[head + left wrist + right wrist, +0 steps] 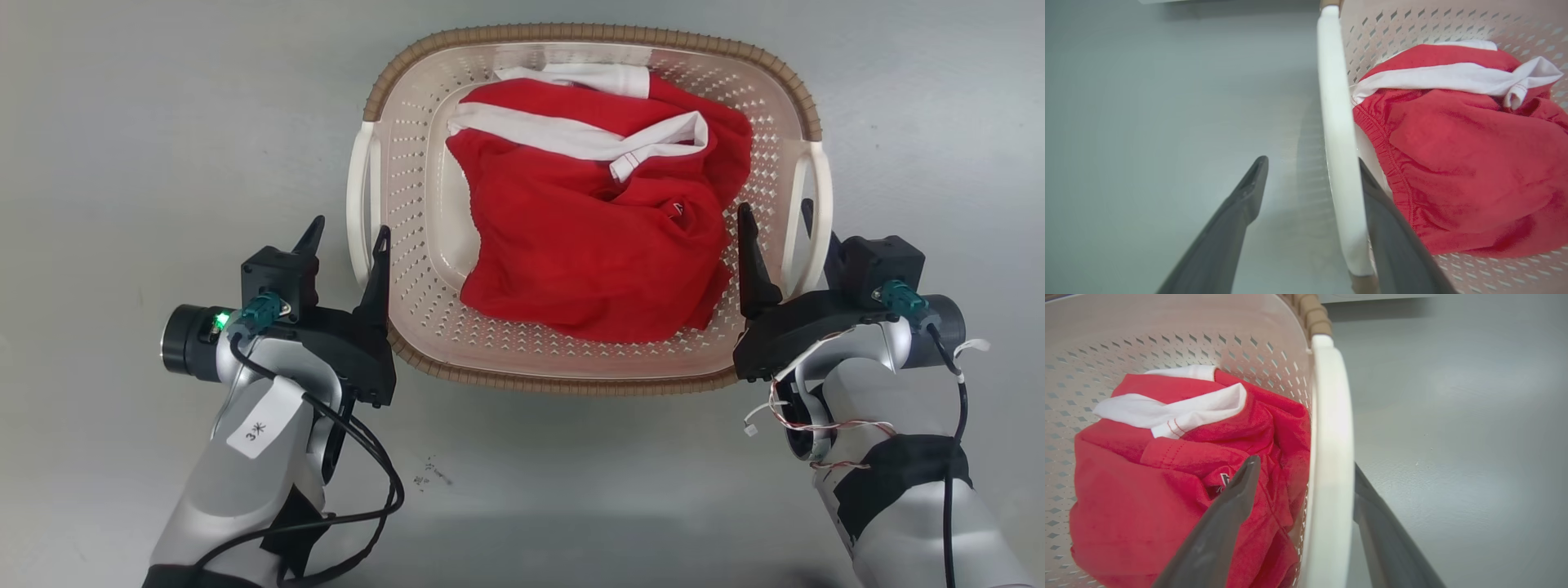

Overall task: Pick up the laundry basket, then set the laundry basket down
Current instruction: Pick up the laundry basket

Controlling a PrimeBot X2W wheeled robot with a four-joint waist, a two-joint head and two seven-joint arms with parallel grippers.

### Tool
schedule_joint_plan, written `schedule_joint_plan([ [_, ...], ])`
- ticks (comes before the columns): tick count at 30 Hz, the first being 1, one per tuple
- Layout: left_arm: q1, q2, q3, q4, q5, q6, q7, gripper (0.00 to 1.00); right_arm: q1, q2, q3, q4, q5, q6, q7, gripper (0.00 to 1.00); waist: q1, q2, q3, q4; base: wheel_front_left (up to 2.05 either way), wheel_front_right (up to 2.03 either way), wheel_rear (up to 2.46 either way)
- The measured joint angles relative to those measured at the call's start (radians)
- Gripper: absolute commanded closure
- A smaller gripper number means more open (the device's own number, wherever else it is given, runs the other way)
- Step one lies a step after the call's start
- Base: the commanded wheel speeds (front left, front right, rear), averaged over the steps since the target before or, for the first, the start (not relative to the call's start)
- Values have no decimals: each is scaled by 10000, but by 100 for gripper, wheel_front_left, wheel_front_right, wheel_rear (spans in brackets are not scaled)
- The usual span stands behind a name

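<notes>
Head view: seeing the laundry basket point(408, 188) sitting upper centre of frame on grey floor point(122, 122), brown rim point(571, 33) running round the top. Holding a crumpled red garment point(588, 261) with a white band point(571, 135), covering most of the bottom. Showing left gripper point(349, 229) at lower left, jaws spread, straddling the white left handle point(357, 180) near its lower end, one finger outside and one inside over the perforated wall. Showing right gripper point(775, 208) at lower right, jaws spread too, straddling the white right handle point(820, 180).

Left wrist view: looking along left gripper point(1311, 161), jaws spread wide. Seeing left handle point(1337, 122) running top to bottom just right of centre, passing between the fingers. Finger point(1392, 245) at lower right lying close against the handle's inner side; other finger standing well apart over floor point(1147, 102). Red garment point(1474, 163) lying at right, laundry basket wall point(1412, 24) showing at upper right.

Right wrist view: looking along right gripper point(1304, 461), jaws spread. Right handle point(1331, 416) running down centre between the fingers, outer finger partly hiding behind it, inner finger point(1220, 531) hanging over red garment point(1126, 506). Laundry basket wall point(1167, 326) curving across upper left, floor point(1453, 416) at right.
</notes>
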Motion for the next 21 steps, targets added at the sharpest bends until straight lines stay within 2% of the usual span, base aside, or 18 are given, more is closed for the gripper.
schedule_joint_plan([
  [8,-369,-69,-155,711,-163,-174,-2,0,-200,8,192,483,2,90,-4,0,0,-1,139,68,0,0,0],
  [9,-419,-69,-194,786,-165,-176,-2,12,-267,8,215,525,2,96,-4,0,0,-2,145,70,0,0,0],
  [11,-515,-86,-257,926,-184,-253,-2,29,-373,8,263,566,2,98,-6,0,0,-1,152,71,0,0,0],
  [13,-620,-94,-326,1030,-190,-265,-2,40,-446,8,332,652,2,128,-6,0,0,-2,156,69,0,0,0],
  [14,-662,-98,-368,1095,-190,-288,-4,50,-482,8,360,696,2,144,-6,0,0,-2,157,66,0,0,0],
  [18,-824,-94,-629,1273,-360,-341,-4,58,-510,8,548,780,56,167,-6,0,0,-1,168,29,0,0,0],
  [19,-829,-94,-727,1281,-512,-341,-4,64,-518,8,623,779,104,167,-6,10,0,-2,173,15,0,0,0],
  [20,-844,-88,-828,1290,-614,-341,-4,70,-532,8,708,780,199,167,-6,25,0,-2,179,1,0,0,0],
  [21,-856,-82,-909,1300,-681,-336,-10,79,-551,10,775,780,284,167,-8,51,0,-2,186,-13,0,0,0],
])
